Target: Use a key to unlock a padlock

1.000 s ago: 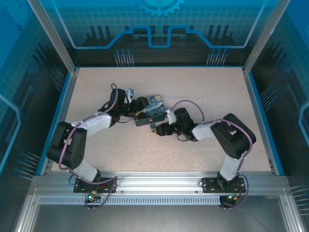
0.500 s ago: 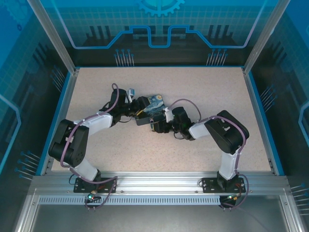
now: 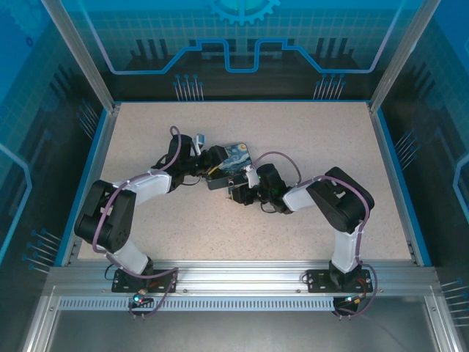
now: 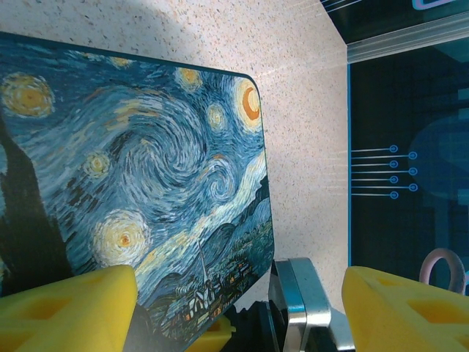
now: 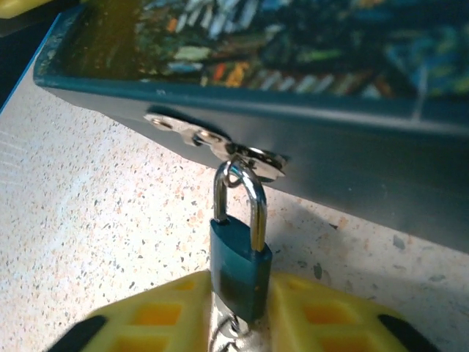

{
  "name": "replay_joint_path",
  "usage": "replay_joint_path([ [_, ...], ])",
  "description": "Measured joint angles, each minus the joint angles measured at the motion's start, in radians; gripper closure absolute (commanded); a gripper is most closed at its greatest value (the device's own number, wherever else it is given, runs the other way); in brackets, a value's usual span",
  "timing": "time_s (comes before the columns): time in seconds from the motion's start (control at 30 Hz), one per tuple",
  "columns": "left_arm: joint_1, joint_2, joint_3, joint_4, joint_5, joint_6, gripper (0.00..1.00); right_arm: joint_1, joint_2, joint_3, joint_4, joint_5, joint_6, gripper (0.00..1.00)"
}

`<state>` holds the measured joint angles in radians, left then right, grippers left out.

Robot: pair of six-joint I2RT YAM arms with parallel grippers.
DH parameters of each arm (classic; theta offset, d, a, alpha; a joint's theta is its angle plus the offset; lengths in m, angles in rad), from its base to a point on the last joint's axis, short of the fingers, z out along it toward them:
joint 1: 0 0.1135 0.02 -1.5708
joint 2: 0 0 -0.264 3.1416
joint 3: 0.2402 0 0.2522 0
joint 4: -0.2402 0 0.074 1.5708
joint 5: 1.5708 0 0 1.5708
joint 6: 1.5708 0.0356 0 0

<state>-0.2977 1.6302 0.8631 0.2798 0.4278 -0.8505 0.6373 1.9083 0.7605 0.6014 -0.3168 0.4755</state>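
My right fingers (image 5: 322, 317) clamp the padlock (image 5: 239, 264), which hangs from the hasp (image 5: 220, 143) on the tin's (image 4: 146, 169) side edge just above open tabletop (image 5: 95, 213), while my left fingers (image 4: 66, 308) stand wide apart about the tin's corner.

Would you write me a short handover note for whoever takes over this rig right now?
Left gripper: open, at the edge of the tin.
Right gripper: shut on the padlock body.
Padlock: hangs from the tin's hasp, shackle closed.
Key: a metal bit under the padlock may be it; I cannot tell.
Done: padlock gripped.
Left: probably seat and turn the key, then open the shackle.
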Motion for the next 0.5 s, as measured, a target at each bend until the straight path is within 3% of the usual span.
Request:
replay_joint_path([
  [0.23,0.000,-0.006,-0.015,0.017,-0.006,-0.008,0.25,0.014,-0.048,-0.009,-0.060,0.095,-0.014,0.90],
  [0.5,-0.030,-0.072,-0.083,0.026,-0.034,-0.015,0.25,0.052,-0.111,-0.006,-0.179,0.251,-0.043,0.93],
])
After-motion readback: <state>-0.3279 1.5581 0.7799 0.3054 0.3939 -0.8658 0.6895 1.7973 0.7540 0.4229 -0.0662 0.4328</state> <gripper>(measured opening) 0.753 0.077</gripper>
